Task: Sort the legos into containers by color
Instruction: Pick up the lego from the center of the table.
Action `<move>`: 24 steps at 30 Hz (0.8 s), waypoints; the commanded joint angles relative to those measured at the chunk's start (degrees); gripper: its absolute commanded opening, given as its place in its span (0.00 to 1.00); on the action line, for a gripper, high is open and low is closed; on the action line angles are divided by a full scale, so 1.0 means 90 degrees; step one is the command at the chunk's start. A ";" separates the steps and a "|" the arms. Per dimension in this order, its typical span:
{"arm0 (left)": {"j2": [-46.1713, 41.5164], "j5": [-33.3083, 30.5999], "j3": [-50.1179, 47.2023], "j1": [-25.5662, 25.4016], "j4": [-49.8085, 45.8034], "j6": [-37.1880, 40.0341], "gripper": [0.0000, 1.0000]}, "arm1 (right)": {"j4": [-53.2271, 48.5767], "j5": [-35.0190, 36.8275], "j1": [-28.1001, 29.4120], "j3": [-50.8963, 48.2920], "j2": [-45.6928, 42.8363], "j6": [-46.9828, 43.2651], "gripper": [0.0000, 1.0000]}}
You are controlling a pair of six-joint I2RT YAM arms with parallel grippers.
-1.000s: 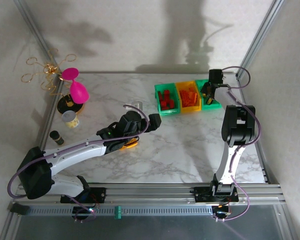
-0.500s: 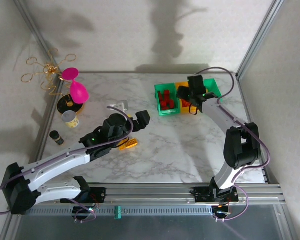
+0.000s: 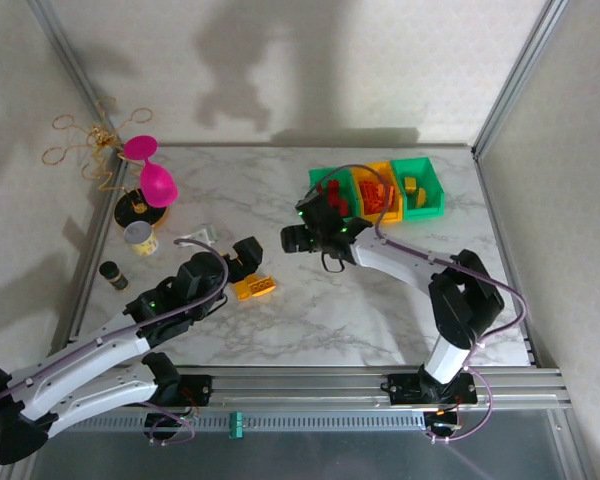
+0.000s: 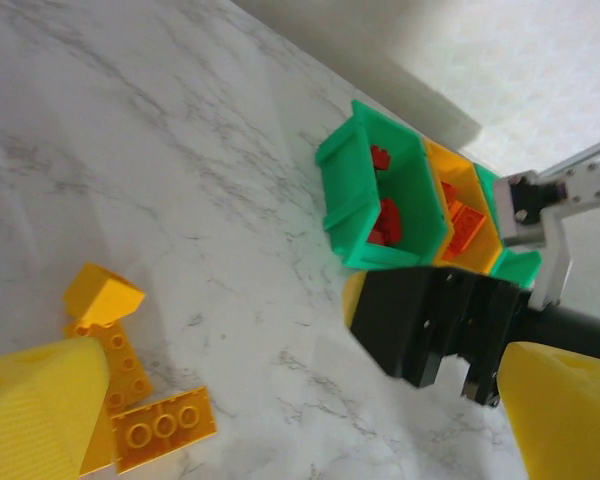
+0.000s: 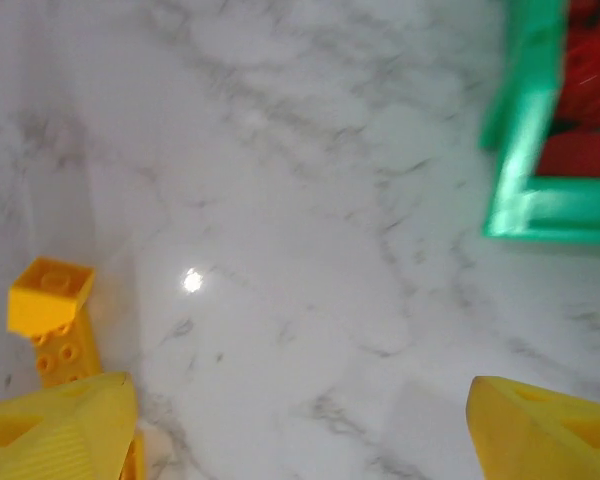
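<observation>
We see the yellow bricks (image 3: 255, 288) flat, long side roughly parallel to the row of bins (image 3: 427, 212); right gripper (image 5: 300, 420), nearer the bins, spread wide, empty; left gripper (image 4: 300, 410) likewise.

Loose legos (image 3: 254, 288) left of containers (image 3: 436, 187), nearer

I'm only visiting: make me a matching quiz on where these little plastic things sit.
Things:
1 red plastic bricks
2 orange plastic bricks
3 loose yellow plastic bricks
4 pink plastic cups

Places:
a bare marble tabletop
b yellow middle bin
c table's far left edge
d green bin, row's left end

Pairs: 1-d, 2-b, 3-a, 4-c
</observation>
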 commanded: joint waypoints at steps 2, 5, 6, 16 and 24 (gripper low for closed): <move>-0.0449 -0.0501 -0.0236 0.0062 -0.0688 -0.0511 1.00 | 0.0087 -0.0244 0.0481 0.0483 0.0574 0.0150 0.86; -0.0746 -0.0556 -0.0349 0.0065 -0.0837 -0.0624 1.00 | 0.0318 -0.0570 0.0652 0.0736 0.0886 0.0287 0.85; -0.0826 -0.0573 -0.0360 0.0067 -0.0901 -0.0650 0.99 | 0.0411 -0.0681 0.0690 0.0802 0.0990 0.0352 0.84; -0.1209 -0.0770 -0.0413 0.0095 -0.1203 -0.0756 1.00 | 0.0696 -0.1186 0.0845 0.1700 0.2102 0.0769 0.79; -0.1215 -0.0826 -0.0476 0.0106 -0.1168 -0.0755 1.00 | 0.0680 -0.1435 0.0871 0.2324 0.2852 0.0852 0.75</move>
